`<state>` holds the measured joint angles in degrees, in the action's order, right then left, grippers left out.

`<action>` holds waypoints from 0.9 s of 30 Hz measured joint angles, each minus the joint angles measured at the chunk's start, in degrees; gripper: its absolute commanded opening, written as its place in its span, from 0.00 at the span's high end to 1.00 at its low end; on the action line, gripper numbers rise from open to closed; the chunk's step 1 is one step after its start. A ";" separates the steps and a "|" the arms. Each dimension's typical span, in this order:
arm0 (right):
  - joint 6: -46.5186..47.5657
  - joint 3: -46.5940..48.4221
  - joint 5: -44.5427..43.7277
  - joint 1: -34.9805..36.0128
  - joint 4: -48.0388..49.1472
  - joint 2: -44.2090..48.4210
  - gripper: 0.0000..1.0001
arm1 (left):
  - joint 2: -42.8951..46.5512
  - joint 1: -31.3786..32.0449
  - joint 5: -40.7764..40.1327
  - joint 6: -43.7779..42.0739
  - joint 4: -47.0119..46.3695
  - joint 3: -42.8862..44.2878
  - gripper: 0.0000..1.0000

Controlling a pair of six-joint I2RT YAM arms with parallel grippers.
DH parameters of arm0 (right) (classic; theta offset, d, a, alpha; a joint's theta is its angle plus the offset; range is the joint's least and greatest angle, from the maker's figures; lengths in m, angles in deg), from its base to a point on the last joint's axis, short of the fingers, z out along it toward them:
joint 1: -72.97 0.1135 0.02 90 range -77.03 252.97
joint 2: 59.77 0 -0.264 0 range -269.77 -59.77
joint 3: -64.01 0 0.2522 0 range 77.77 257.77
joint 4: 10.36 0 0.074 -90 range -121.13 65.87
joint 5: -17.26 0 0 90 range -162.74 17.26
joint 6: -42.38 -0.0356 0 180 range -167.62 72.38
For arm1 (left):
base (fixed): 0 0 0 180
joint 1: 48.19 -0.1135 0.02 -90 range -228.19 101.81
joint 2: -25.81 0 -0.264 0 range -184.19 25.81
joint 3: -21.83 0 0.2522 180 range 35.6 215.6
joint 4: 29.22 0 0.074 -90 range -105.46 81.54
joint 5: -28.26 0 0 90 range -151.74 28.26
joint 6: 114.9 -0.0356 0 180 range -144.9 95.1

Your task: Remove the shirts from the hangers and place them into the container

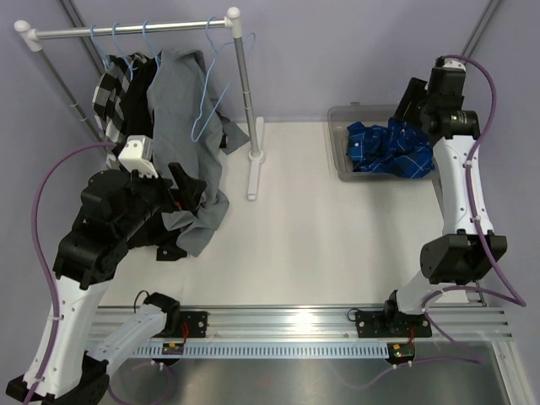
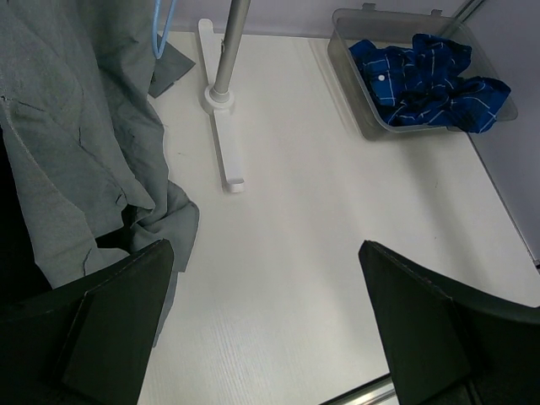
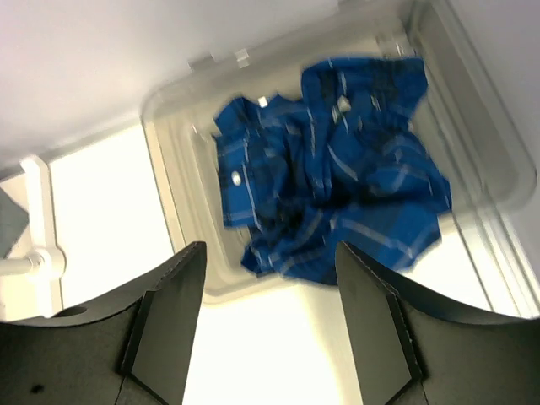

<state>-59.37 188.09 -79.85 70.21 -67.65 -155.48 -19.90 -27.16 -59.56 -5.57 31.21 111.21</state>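
Observation:
The blue plaid shirt (image 1: 388,150) (image 2: 426,80) (image 3: 337,186) lies crumpled in the clear container (image 1: 337,143) (image 2: 350,63) (image 3: 169,169) at the back right, one fold over its near rim. My right gripper (image 1: 413,101) (image 3: 270,249) hangs open above it, with nothing between its fingers. On the rail at the left hang the grey shirt (image 1: 181,110) (image 2: 67,143), a black shirt (image 1: 139,89) and a black-and-white check shirt (image 1: 110,93) on light-blue hangers (image 1: 207,101) (image 2: 163,25). My left gripper (image 1: 181,187) (image 2: 266,246) is wide open beside the grey shirt's lower hem, holding nothing.
The silver rail (image 1: 135,30) rests on a post (image 1: 245,93) (image 2: 228,51) with a white foot (image 1: 253,169) on the table. One bare hanger hangs near the post. The grey shirt's hem trails onto the table by the left arm.

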 measured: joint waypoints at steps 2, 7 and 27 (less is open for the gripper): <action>-1.18 -6.64 -0.83 -0.31 0.59 3.41 0.31 | 0.31 0.00 0.02 0.00 0.00 0.00 0.01; -5.55 -20.92 -1.97 -0.70 0.66 4.68 0.33 | 1.20 0.00 0.04 0.00 0.00 0.00 0.01; -12.07 -21.94 -0.28 -4.74 6.95 -9.25 0.36 | 3.43 0.00 -0.46 -0.04 0.17 -0.13 0.01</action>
<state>-71.43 166.15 -80.14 65.46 -60.70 -164.72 -16.47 -27.16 -60.02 -5.61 31.39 111.08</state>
